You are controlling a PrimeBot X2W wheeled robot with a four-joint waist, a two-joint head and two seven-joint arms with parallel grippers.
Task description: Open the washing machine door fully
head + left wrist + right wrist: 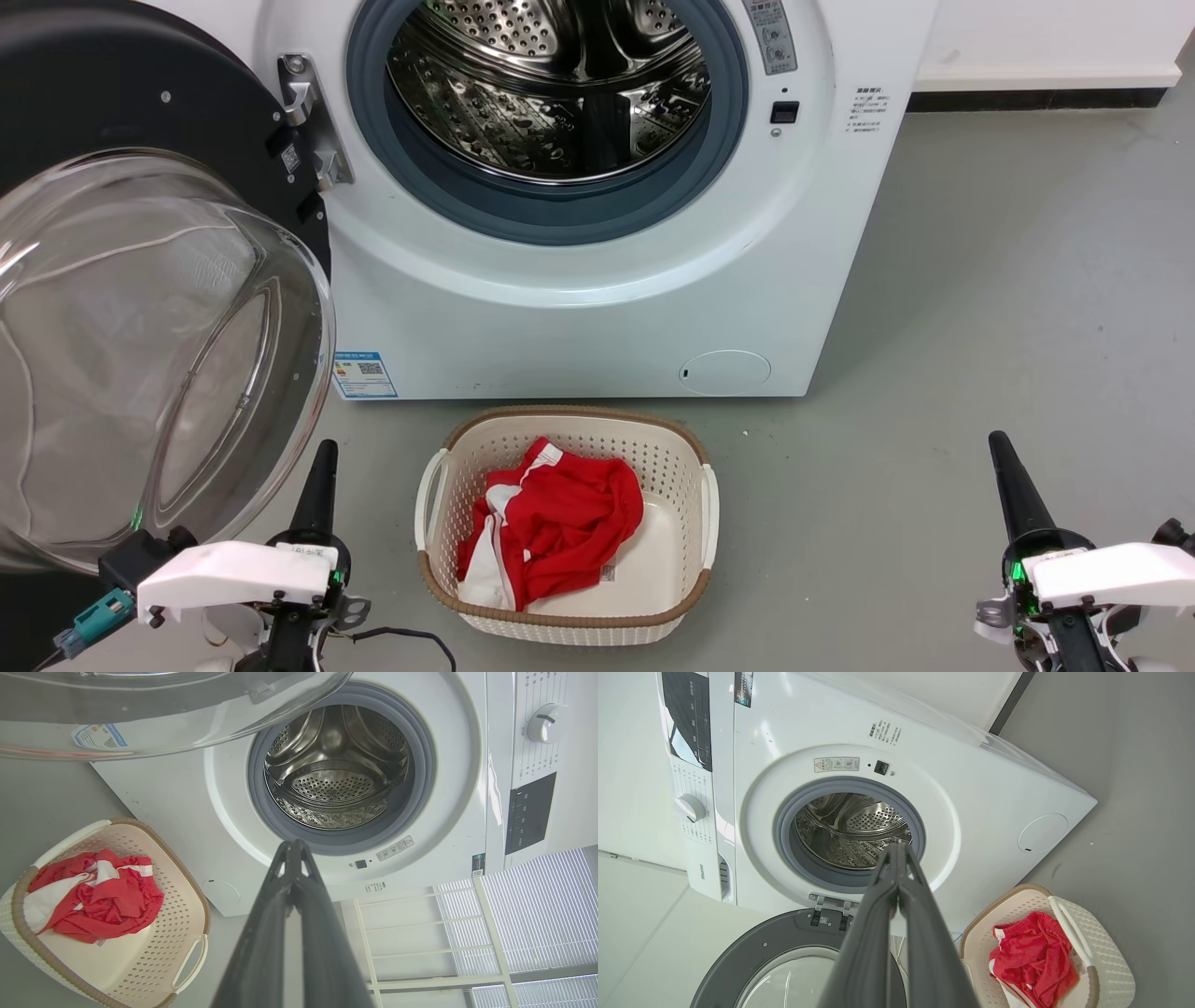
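Nearest at the left, the left gripper (pixel 323 462) has its two dark fingers pressed together with nothing between them. It hovers just beside the lower right edge of the door's glass bowl, and no contact shows. The washing machine door (pixel 121 103) hangs out to the left of the washing machine (pixel 560 308) on its hinge (pixel 313 121). Its inner face and bulging glass are turned towards the near side. The drum (pixel 551 84) is fully exposed. The door looks swung well past square to the front, so the task seems nearly or wholly done; whether it has reached the hinge's stop I cannot tell. If any travel is left, a good finish would be a light sideways nudge from the closed left fingers on the black rim rather than on the glass. The push should follow the arc around the hinge and ease off once resistance comes. On the floor, near the middle, a basket (pixel 569 415) holds a red garment (pixel 560 513), clear of the door's swing. At the far right, the right gripper (pixel 1001 448) is likewise closed and empty, well apart from everything, and is best kept out of the way.
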